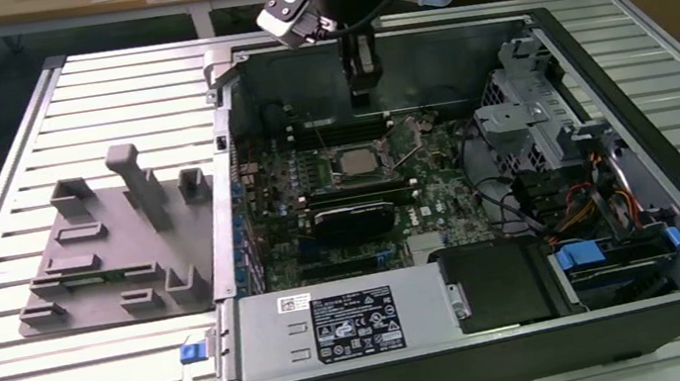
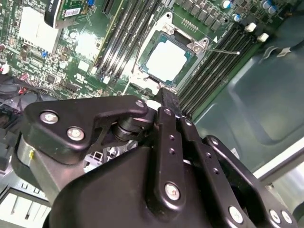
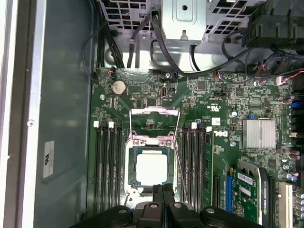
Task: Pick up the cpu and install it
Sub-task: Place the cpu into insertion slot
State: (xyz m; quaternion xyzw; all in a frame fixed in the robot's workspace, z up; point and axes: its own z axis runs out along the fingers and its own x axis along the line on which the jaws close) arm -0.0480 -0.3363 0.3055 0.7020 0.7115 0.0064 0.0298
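Free room lies straight above the cpu [image 3: 151,169] in its socket [image 3: 129,172] — the raised load plate [image 3: 154,124], lever [image 3: 177,161], looping cables [image 3: 156,52] and drive cage [image 3: 185,16] hem the sides.

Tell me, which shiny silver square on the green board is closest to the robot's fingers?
The cpu, the smooth square between the black slots, right next to the fingers. The ribbed silver square sits farther off.

The whole computer case [image 1: 429,63] is being overlooked from high up in the exterior view; its socket [image 3: 151,141] is being looked down on closely in both wrist views
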